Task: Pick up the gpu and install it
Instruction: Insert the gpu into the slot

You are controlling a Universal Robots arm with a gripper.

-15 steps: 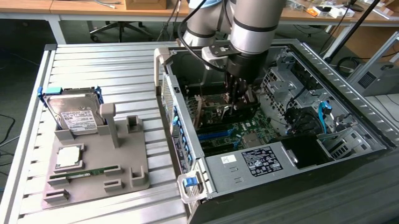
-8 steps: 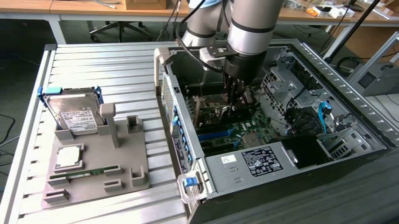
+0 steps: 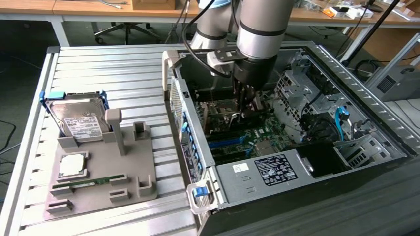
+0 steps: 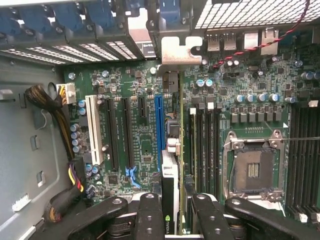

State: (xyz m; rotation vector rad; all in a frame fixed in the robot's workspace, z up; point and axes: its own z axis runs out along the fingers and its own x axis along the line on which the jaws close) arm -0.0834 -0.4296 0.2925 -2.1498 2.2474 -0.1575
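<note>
tool (image 4: 172,206) grips gpu (image 4: 170,172) | blue slot (image 4: 158,130) beside | CPU socket (image 4: 255,170) near | seating unclear

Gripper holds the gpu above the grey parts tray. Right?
No. The gripper holds the gpu above the motherboard inside the case, not above the tray. The wrist view shows it.

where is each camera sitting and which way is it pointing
Exterior view: off the arm, up high, looking down over the slatted table at the open computer case; the arm reaches inside with the gripper.
Wrist view: on the wrist, facing the motherboard inside the case; the fingers show, clamped on the gpu seen edge-on.
Shared: the gripper and the motherboard.
</note>
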